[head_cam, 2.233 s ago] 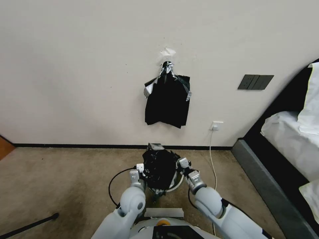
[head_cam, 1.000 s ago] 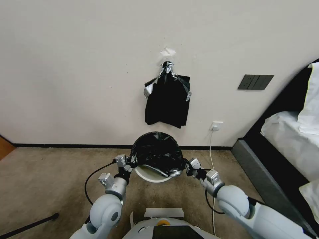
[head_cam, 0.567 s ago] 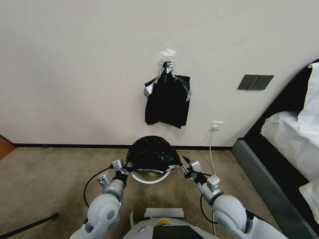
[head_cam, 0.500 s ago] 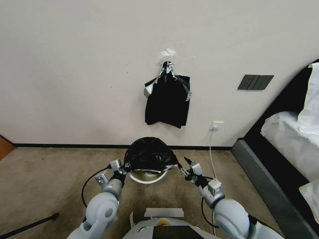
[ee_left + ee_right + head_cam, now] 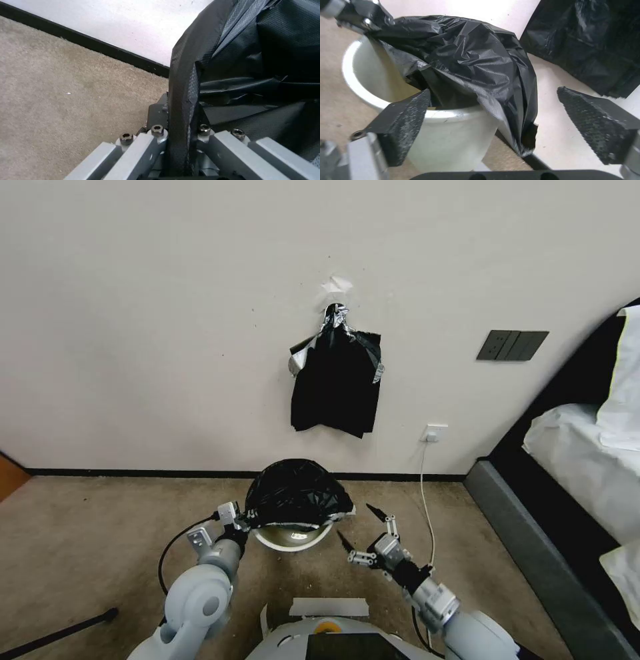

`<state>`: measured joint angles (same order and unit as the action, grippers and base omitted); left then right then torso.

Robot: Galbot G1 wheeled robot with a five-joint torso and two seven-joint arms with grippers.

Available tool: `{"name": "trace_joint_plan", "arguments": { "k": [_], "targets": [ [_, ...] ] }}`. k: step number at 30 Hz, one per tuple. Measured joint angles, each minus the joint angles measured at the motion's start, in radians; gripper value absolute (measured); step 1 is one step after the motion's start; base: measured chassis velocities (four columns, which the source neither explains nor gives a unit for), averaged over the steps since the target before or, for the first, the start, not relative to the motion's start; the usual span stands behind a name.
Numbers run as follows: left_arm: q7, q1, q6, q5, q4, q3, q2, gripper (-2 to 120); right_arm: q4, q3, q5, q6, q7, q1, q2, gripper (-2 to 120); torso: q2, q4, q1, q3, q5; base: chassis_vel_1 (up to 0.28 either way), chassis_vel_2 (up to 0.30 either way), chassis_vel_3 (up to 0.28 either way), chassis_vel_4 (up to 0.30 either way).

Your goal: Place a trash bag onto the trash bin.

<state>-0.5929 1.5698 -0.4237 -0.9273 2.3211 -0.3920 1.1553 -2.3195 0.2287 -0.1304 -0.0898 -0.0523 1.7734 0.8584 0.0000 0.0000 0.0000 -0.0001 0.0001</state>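
One trash bag (image 5: 297, 492) lies draped over one cream trash bin (image 5: 293, 540) on the carpet by the wall. The left gripper (image 5: 235, 517) has its fingers clamped on the bag's edge at the rim; the right gripper (image 5: 360, 533), just beside the bin, has its fingers apart and empty. No readable writing shows.

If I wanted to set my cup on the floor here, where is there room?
Bare carpet lies left of the bin, toward the wall. It is crowded around the bin, where the left gripper holds the bag and the open right gripper hovers.
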Motion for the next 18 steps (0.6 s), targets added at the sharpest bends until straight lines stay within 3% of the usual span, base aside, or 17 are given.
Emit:
{"name": "trace_joint_plan", "arguments": {
  "k": [7,9,18],
  "targets": [
    [0.0,-0.007,-0.006,0.009,0.002,0.021,-0.001,1,0.03,0.004,-0.11,-0.045,0.001,-0.013,-0.003,66,0.0,-0.0001,0.0,0.0,0.0,0.0,0.0,0.0,0.0],
    [0.0,-0.008,-0.011,0.012,0.004,0.029,0.001,1,0.031,0.002,-0.142,-0.059,0.005,-0.027,-0.007,54,0.0,0.0,0.0,0.0,0.0,0.0,0.0,0.0,0.0],
    [0.001,-0.009,-0.02,0.018,0.007,0.038,0.006,1,0.048,-0.005,-0.169,-0.072,0.025,-0.059,-0.032,25,0.0,0.0,0.0,0.0,0.0,0.0,0.0,0.0,0.0]
  ]
}}
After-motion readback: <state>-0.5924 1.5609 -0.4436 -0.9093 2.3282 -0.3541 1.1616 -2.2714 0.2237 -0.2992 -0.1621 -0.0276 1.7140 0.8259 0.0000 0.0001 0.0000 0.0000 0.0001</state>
